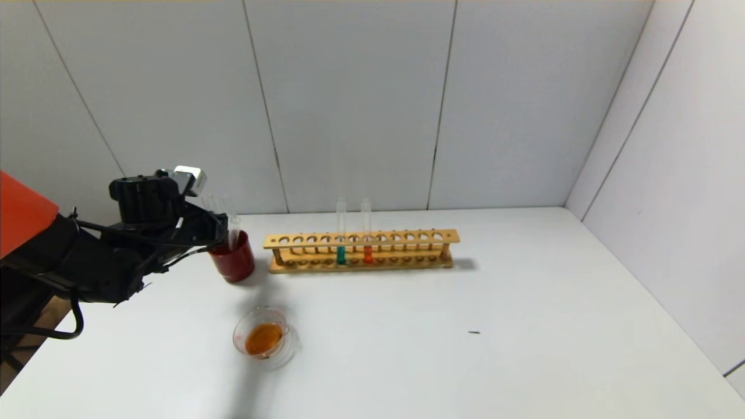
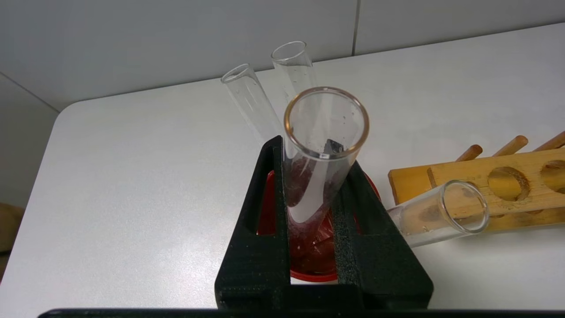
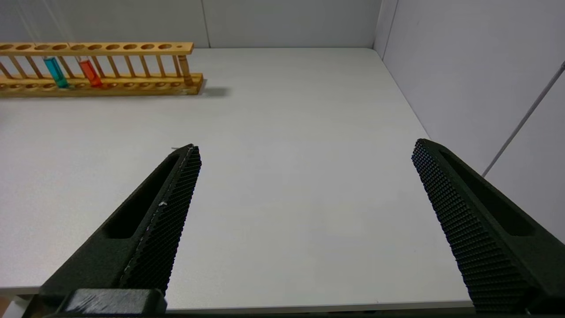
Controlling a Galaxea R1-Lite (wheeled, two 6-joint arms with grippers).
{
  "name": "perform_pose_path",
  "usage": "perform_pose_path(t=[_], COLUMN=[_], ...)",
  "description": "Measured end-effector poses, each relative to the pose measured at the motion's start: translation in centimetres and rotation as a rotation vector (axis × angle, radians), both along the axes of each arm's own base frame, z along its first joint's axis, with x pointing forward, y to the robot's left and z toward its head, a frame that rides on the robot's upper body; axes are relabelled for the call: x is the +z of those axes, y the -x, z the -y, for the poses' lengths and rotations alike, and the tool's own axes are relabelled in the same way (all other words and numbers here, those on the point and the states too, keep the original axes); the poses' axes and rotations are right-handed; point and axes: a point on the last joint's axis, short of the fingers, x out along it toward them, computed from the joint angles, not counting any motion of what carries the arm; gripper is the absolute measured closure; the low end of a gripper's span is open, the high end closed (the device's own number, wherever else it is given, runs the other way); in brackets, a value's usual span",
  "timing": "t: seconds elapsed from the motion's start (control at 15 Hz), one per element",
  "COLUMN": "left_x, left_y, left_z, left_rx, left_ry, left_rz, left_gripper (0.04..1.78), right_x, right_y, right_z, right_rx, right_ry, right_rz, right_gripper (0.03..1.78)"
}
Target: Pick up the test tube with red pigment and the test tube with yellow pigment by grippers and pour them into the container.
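While the left end effector point(image 1: 224, 233) hung over the dark red cup point(image 1: 233, 262), its fingers point(image 2: 348, 221) were clenched on an emptied clear test tube point(image 2: 320, 150) whose lower end stood inside that cup, rim uppermost. Three more empty tubes leaned in the same cup; the wrist view showed two point(image 2: 251, 99) slanting away from the held tube and one point(image 2: 446, 212) tipped toward the wooden rack point(image 1: 361, 250). The rack stood just beside the cup, on the side away from the arm, and carried a tube with teal liquid point(image 1: 341, 233) and, next to it, a test tube with red pigment point(image 1: 366, 231), both upright. No tube with yellow liquid was to be seen. The container point(image 1: 265, 338), a low clear glass dish, sat on the white bench point(image 1: 465, 349) in front of the cup, nearer the robot, holding orange liquid. The right end effector point(image 3: 304, 152) was released, fingers spread wide, hovering over bare bench well apart from the cup, beyond the rack's far end.
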Motion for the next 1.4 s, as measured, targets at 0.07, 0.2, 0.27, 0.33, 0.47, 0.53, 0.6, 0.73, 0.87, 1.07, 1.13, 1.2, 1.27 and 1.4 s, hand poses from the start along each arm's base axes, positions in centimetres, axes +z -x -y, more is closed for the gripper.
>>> perform_pose_path(t=[0.07,0.2,0.27,0.33,0.47,0.53,0.6,0.73,0.87,1.07,1.13,1.2,1.27,1.4], left_x=[0.0,0.1,0.2,0.2,0.1,0.1,0.0,-0.1,-0.1,-0.1,-0.1,0.1,0.3,1.0], left_y=[0.0,-0.2,-0.3,-0.3,-0.3,-0.3,-0.3,-0.4,-0.4,-0.3,-0.3,-0.3,-0.3,-0.2], left_z=[0.0,0.0,0.0,0.0,0.1,0.1,0.1,0.1,0.1,0.1,0.1,0.1,0.2,0.2], left_rx=[-0.001,-0.001,-0.001,-0.001,-0.004,-0.004,-0.003,-0.003,-0.003,-0.003,-0.003,-0.004,-0.005,-0.007], left_ry=[-0.001,0.000,0.001,0.001,-0.001,-0.002,-0.002,-0.001,-0.002,-0.002,-0.002,-0.002,-0.002,-0.002], left_rz=[0.001,0.002,0.005,0.005,0.004,0.003,0.003,0.003,0.002,0.001,0.002,0.006,0.010,0.028], left_gripper=[1.50,1.50,1.50,1.50,1.48,1.44,1.39,1.19,0.88,0.40,0.28,0.19,0.13,0.08], right_x=[0.0,0.0,0.0,0.0,0.0,0.0,0.0,0.0,0.0,0.0,0.0,0.0,0.0,0.0], right_y=[0.0,0.0,0.0,0.0,0.0,0.0,0.0,0.0,0.0,0.0,0.0,0.0,0.0,0.0], right_z=[0.0,0.0,0.0,0.0,0.0,0.0,0.0,0.0,0.0,0.0,0.0,0.0,0.0,0.0], right_rx=[0.000,0.000,0.000,0.000,0.000,0.000,0.000,0.000,0.000,0.000,0.000,0.000,0.000,0.000], right_ry=[0.000,0.000,0.000,0.000,0.000,0.000,0.000,0.000,0.000,-0.001,0.000,0.000,0.000,0.000], right_rz=[0.000,0.000,0.000,0.000,0.000,0.000,0.000,0.000,0.000,0.000,0.000,0.000,0.000,0.000], right_gripper=[0.06,0.06,0.06,0.06,0.06,0.06,0.06,0.06,0.06,0.06,0.06,0.06,0.06,0.06])
